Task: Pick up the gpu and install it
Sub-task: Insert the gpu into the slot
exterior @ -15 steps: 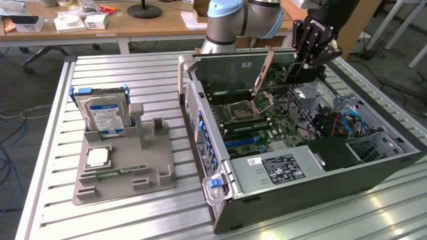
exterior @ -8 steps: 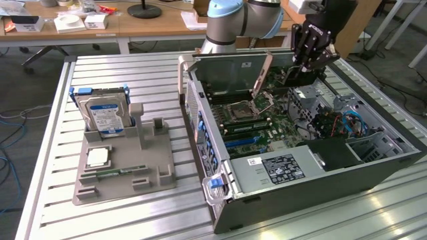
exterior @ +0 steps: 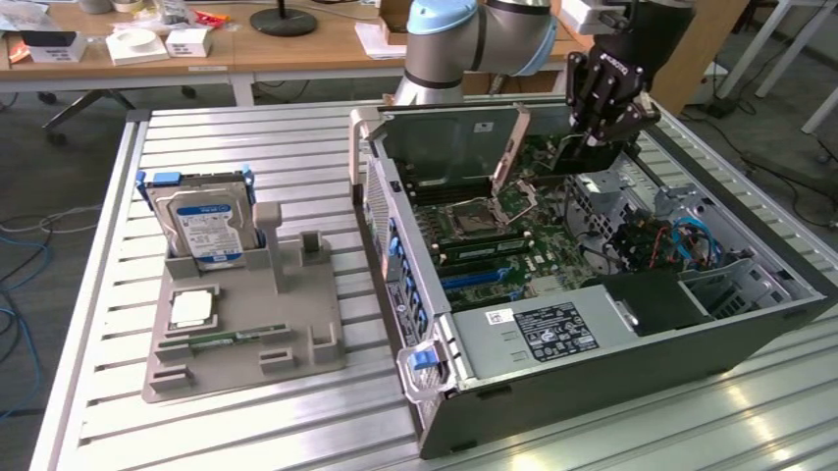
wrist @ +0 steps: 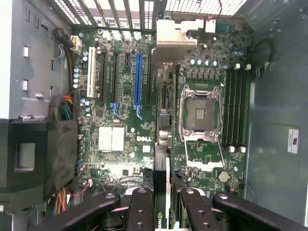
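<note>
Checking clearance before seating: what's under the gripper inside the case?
The gripper grips the gpu edge-on. Under it lies the motherboard: blue slot, open CPU socket, memory slots. The strip of board directly beneath the gpu and fingers is covered.

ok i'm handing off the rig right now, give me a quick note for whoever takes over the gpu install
End effector: shut on the gpu, which is held edge-on inside the open pc case.
Gpu: above the motherboard, clear of the blue slot.
Done: pickup.
Left: gpu not yet seated in any slot.
</note>
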Controlling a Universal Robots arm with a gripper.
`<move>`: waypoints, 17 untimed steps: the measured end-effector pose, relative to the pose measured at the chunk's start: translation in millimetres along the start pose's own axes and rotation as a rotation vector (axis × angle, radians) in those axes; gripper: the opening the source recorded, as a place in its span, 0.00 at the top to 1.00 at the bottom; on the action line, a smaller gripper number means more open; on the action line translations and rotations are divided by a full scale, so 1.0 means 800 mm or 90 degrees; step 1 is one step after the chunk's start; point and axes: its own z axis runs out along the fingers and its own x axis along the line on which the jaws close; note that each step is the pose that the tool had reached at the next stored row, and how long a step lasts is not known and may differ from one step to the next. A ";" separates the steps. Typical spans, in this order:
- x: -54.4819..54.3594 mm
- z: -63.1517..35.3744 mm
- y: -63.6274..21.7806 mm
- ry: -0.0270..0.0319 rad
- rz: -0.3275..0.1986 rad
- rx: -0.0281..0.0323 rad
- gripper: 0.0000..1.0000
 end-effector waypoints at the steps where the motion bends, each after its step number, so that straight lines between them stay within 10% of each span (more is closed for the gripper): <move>1: 0.000 0.002 0.001 0.0000 0.000 0.0004 0.74; 17: 0.000 0.012 0.006 0.0017 0.001 0.0060 0.74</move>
